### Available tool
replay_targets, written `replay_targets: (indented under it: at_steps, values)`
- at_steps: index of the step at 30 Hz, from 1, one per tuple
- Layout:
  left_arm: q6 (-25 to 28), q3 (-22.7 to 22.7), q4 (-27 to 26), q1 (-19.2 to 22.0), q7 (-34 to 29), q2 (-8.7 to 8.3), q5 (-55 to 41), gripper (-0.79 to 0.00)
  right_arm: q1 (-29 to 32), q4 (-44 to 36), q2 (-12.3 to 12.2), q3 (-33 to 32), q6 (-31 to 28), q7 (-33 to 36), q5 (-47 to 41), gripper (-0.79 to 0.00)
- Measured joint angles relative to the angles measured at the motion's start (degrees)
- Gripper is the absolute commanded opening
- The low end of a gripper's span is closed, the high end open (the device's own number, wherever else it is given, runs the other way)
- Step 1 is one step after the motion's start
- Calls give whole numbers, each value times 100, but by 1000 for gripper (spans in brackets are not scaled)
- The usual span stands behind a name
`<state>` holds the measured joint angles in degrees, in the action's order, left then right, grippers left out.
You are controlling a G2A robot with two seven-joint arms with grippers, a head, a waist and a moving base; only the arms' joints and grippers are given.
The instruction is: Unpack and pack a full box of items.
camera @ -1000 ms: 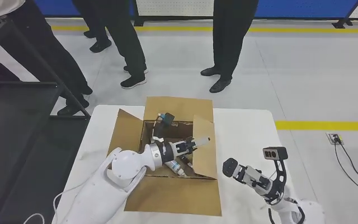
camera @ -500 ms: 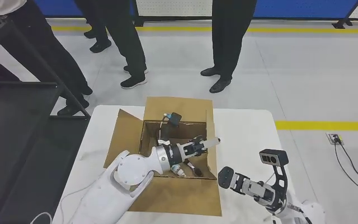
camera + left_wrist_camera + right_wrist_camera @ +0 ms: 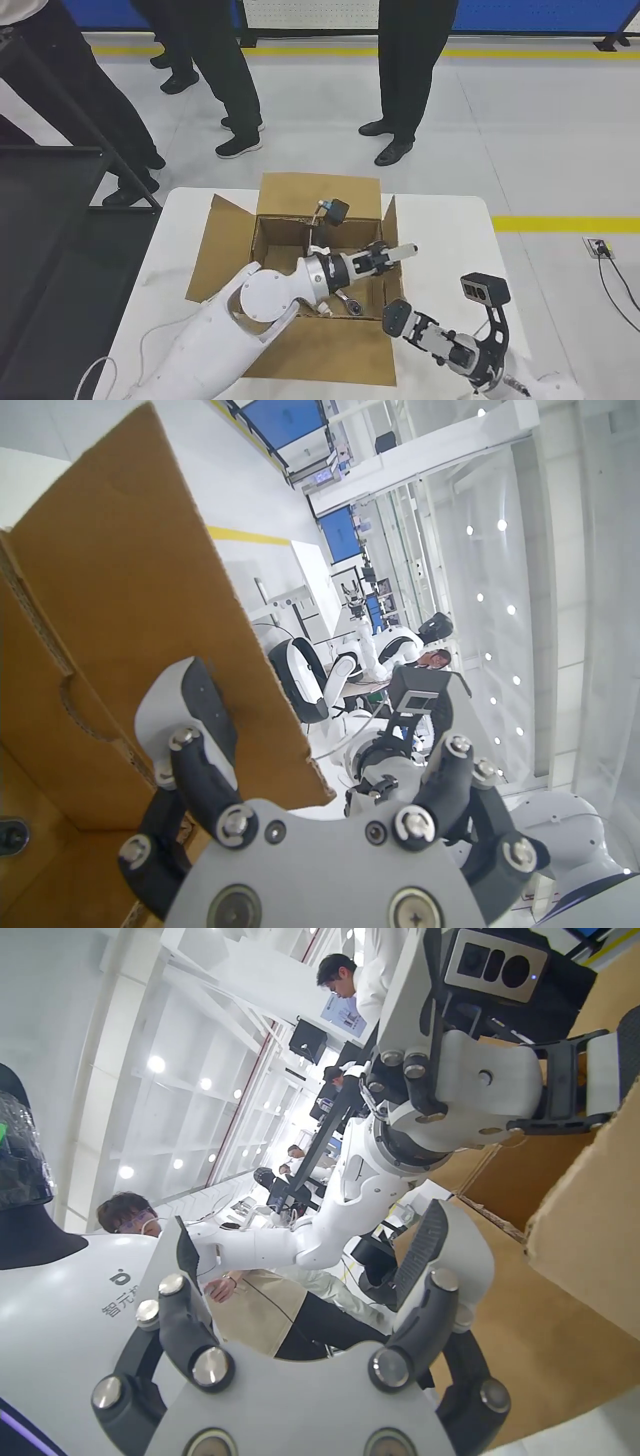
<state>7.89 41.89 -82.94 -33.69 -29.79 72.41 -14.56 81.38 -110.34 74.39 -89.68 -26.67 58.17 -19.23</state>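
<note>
right gripper (image 3: 307, 1220) is hovering spread and empty beside the near right corner of the box (image 3: 318, 194), sitting open on the table (image 3: 445, 235). left gripper (image 3: 316, 709), spread too, is straddling the upright right flap (image 3: 386, 226), one finger (image 3: 201, 696) touching its inside.

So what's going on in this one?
A two-armed robot is working at an open cardboard box on the table. The left gripper is stretched across the box, open, with its fingers either side of the upright right flap. The right gripper hovers open just outside the box's near right corner, holding nothing. Items lie inside the box.
</note>
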Motion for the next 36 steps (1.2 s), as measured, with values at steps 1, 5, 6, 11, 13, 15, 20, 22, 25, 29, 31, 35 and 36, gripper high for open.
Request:
replay_targets:
  at_steps: [1, 5, 6, 11, 13, 15, 20, 22, 25, 29, 31, 35, 36]
  values:
    - [14, -45, 92, 59, -25, 35, -12, 0, 33, -17, -4, -9, 1, -91, 81, 0]
    - [114, -120, 379, 219, -62, 145, -62, 0, 120, -31, -27, -133, 68, -543, 454, 0]
    - [142, -101, 413, 235, -86, 160, -76, 0, 126, -15, -35, -166, 116, -662, 545, 0]
    - [231, 111, 232, 115, -82, 145, 5, 0, 25, 97, -61, -207, 379, -1080, 903, 0]
    - [260, 302, -29, -34, -26, 93, 120, 0, -58, 134, -69, -187, 496, -1223, 982, 0]
    - [242, 614, -390, -241, 3, 4, 232, 0, -105, 186, -79, -185, 540, -1318, 994, 0]
    - [45, 1550, -1465, -939, 29, -246, 600, 0, -158, 281, -103, -233, 552, -1526, 1000, 0]
    - [-77, 1962, -1968, -1301, 23, -344, 807, 0, -214, 309, -116, -241, 575, -1571, 1023, 0]
    - [-214, 2513, -2632, -1809, -8, -456, 1033, 0, -340, 345, -136, -229, 657, -1577, 1044, 0]
    - [-314, 3128, -3301, -2415, -32, -560, 1258, 0, -586, 476, -163, -183, 835, -1521, 1069, 0]
    - [-332, 3438, -3580, -2715, -11, -603, 1362, 0, -754, 601, -174, -133, 966, -1543, 1133, 0]
    - [-313, 4025, -3926, -3250, 150, -660, 1441, 0, -1042, 893, -190, -62, 1102, -1577, 1114, 0]
    - [-286, 4222, -3994, -3416, 236, -672, 1442, 0, -1109, 985, -197, -55, 1126, -1565, 1098, 0]
